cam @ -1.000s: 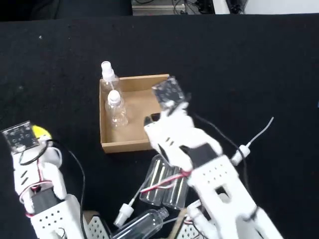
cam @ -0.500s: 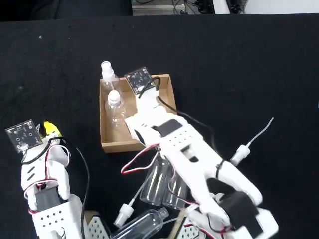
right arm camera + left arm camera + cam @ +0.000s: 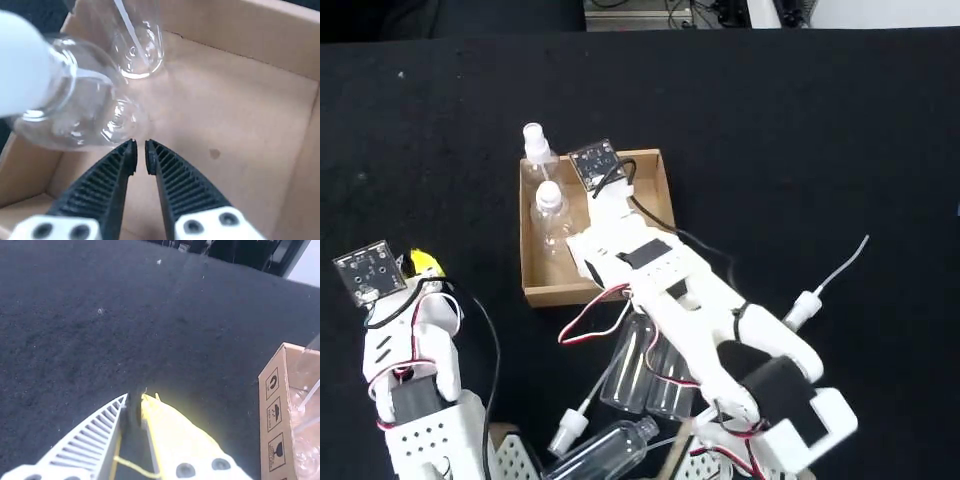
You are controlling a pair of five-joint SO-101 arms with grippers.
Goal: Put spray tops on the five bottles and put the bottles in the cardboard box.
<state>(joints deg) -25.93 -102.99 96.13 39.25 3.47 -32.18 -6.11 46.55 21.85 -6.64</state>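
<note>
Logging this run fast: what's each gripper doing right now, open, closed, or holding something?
Left gripper: closed, holding nothing.
Right gripper: closed, holding nothing, above the cardboard box floor.

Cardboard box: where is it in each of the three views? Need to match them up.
High view: the cardboard box sits left of centre, with the right arm reaching over it.
Left wrist view: one outer wall of the box, with printed symbols, stands across the black table.
Right wrist view: the box's floor and inner walls, seen close from above.
Shared landmark: the clear bottles standing in the box.
</note>
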